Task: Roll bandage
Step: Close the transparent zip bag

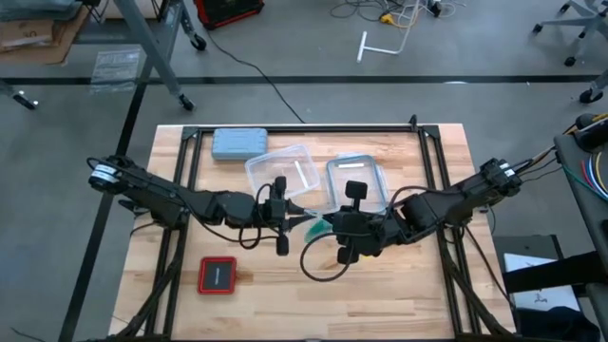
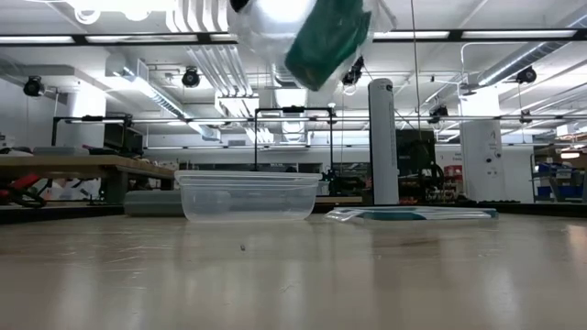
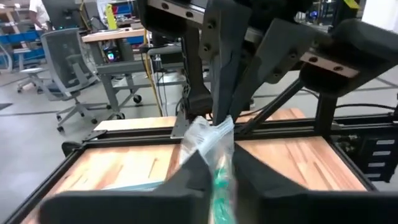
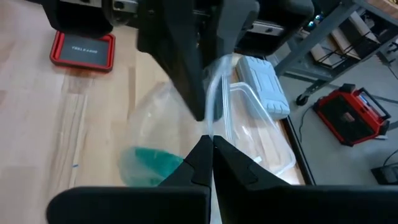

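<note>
A clear plastic bag point(image 1: 310, 226) with the teal-green bandage point(image 4: 149, 165) inside it hangs between my two grippers over the middle of the table. The low view shows bag and bandage point(image 2: 321, 41) lifted well above the tabletop. My left gripper point(image 1: 290, 224) comes from the table's left and is shut on the bag. My right gripper point(image 1: 329, 228) comes from the right and is shut on the bag too. The two pairs of fingertips stand close together, facing each other. My left gripper pinches the clear bag point(image 3: 219, 158) between its two fingers, with green showing through the film there. The fingers lie about level and come from the table's left. The bag is clear of the table. My right gripper pinches a crumpled edge of the clear bag point(image 4: 212, 127) between its two fingers, coming about level from the table's right. The bag's belly with the bandage hangs beside and below the fingers, clear of the table.
A clear plastic container point(image 1: 280, 171) and its lid point(image 1: 356, 180) lie just beyond the grippers. A grey-blue case point(image 1: 237, 142) sits at the far edge. A red-framed black square point(image 1: 217, 275) lies near the front left. Bare wood shows at the front right.
</note>
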Robot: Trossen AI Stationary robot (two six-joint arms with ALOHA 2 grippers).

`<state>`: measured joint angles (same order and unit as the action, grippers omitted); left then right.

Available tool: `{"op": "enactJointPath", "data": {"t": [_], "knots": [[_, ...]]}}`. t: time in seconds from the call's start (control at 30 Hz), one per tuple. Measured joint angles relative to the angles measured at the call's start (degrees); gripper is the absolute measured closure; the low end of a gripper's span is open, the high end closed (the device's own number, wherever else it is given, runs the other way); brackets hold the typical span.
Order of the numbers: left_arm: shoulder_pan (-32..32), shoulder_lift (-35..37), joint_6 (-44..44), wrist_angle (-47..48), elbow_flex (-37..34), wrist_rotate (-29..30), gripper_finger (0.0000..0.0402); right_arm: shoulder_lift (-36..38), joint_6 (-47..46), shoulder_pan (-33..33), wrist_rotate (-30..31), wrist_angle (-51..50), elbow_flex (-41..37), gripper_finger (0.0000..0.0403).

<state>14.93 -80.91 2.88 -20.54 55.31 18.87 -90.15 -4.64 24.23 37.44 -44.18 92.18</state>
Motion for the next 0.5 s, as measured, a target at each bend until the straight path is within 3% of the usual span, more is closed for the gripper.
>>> {"op": "enactJointPath", "data": {"t": [0.23, 0.5], "knots": [[0.01, 0.06, 3.28, 0.34, 0.00, 0.09, 0.0400, 1.05, -7.48, -0.36, -8.19, -1.82, 0.00, 0.0387], [0.15, 0.22, 5.00, 0.68, 0.00, -0.68, 0.0401, 4.12, -13.81, 0.61, -10.08, -8.52, -0.01, 0.0326]]}}
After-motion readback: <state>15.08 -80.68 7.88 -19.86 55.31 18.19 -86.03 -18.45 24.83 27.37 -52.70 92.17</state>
